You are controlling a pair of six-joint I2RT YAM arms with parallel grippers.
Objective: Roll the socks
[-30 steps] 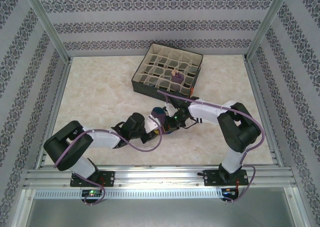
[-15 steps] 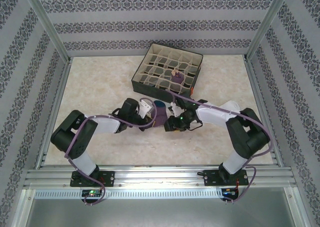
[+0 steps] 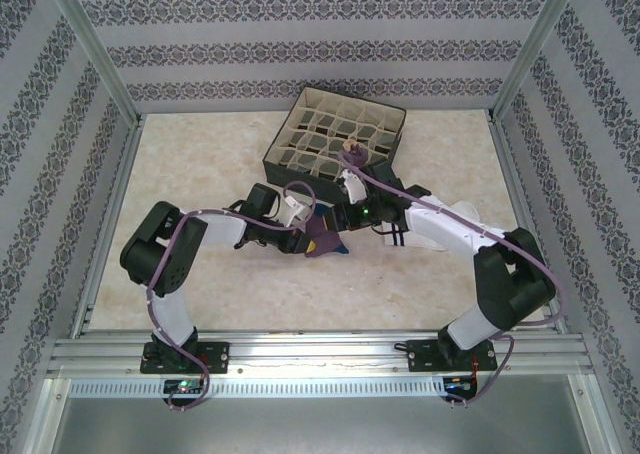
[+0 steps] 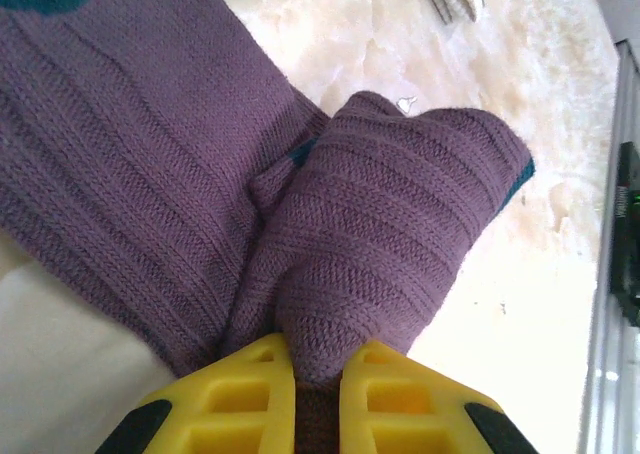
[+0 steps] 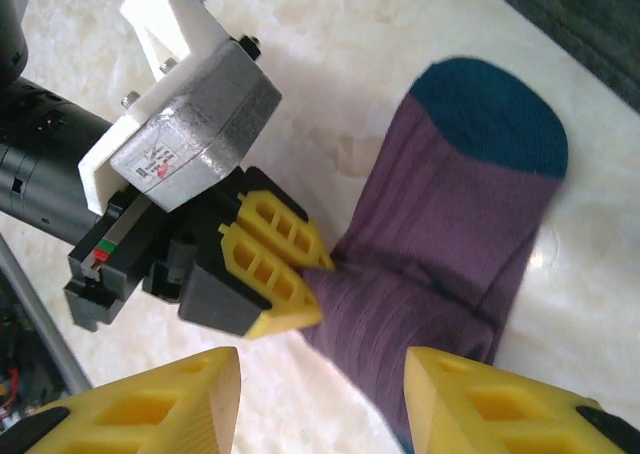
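The pale marbled table (image 3: 200, 174) carries everything, and the two arms reach in from the near edge to meet around its middle. At the far centre sits the dark square box (image 3: 283, 168) with beige grid dividers, turned at a slight angle. A small purple bundle (image 3: 353, 154) sits in one compartment on the box's near right side. Just near of the box, between the two wrists, lies the purple sock (image 3: 322, 239), folded over on itself. It is ribbed, with a teal toe pointing toward the box (image 5: 490, 124). The left gripper (image 3: 308, 226) is clenched on the folded part of this sock. In the left wrist view its yellow fingers (image 4: 250, 394) are pressed almost together with the purple fabric (image 4: 390, 224) bunched between them. The right gripper (image 5: 322, 369) hangs over the same sock, just right of the left one, with its jaws wide apart and nothing between them. A white sock (image 3: 400, 236) with black cuff stripes lies on the table to the right, partly under the right forearm.
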